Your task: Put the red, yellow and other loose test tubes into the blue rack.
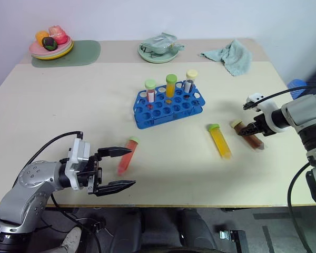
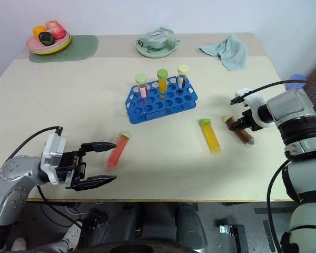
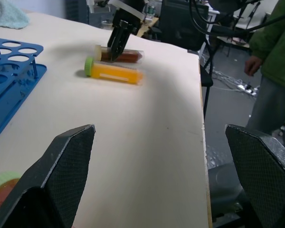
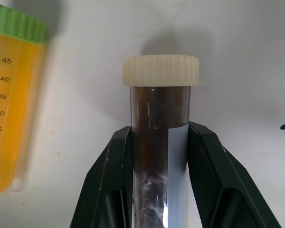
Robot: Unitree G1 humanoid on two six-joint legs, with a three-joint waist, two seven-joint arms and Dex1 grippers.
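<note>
**A:** What do the loose tubes look like, and where do they lie?

**B:** All three lie flat on the cream table [image 1: 68,105]. The red tube [image 1: 126,156], pale green cap, is near the front edge, just beyond the left gripper [image 1: 118,167], whose fingers stand wide apart and hold nothing. The yellow tube [image 1: 220,141], green cap, lies to the right of the blue rack [image 1: 168,106]. Beside it is the brown tube [image 1: 249,137], cream cap, clear wall, dark liquid, with a pale strip running along its body.

**A:** And the right gripper?

**B:** The right gripper [image 4: 159,156] is clamped on the brown tube just below the cap, one black finger pressed to each side.

**A:** The rack?

**B:** Bright blue, a grid of round holes, mid-table. Three capped tubes stand upright in its far row.

**A:** Any writing?

**B:** The yellow tube carries a printed scale; the figures 45, 40, 35, 30 and 25 can be read in the right wrist view. Lower marks are too faint to be sure of.
</note>
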